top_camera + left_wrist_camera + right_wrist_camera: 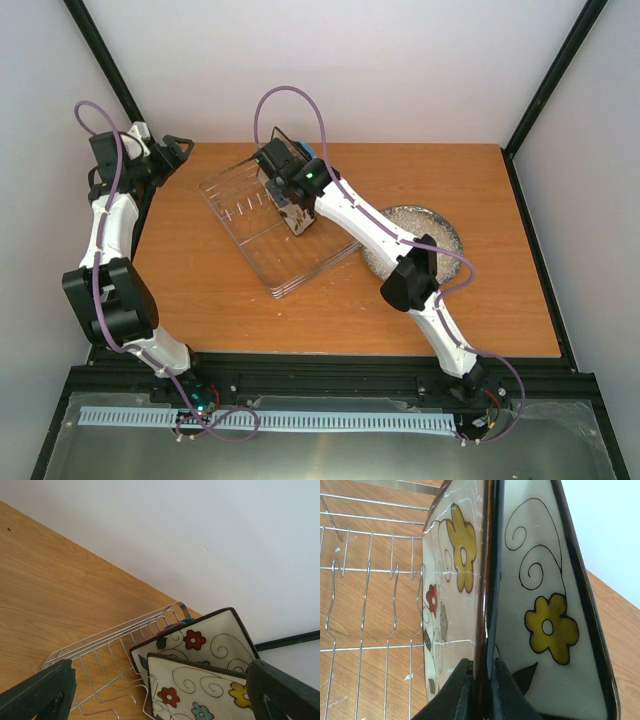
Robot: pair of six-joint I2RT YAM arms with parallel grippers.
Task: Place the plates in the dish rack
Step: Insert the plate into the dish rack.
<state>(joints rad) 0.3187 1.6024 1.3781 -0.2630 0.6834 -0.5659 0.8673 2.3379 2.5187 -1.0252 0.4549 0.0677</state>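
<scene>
Your right gripper (480, 675) is clamping a square cream plate (455, 580) by its dark rim | plate, showing yellow and red flowers, is standing in the dish rack (370, 570) | left gripper (160, 690) is hanging open

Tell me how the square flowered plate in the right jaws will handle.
The square flowered plate looks like glossy glazed ceramic: probably rigid, fairly heavy, slippery. The right gripper has its jaws on only the dark rim, so it may pivot. It could chip against the dish rack wires.

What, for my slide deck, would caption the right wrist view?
Right pincer shut on the rim of a square flowered plate, upright beside a second plate in the dish rack.
</scene>
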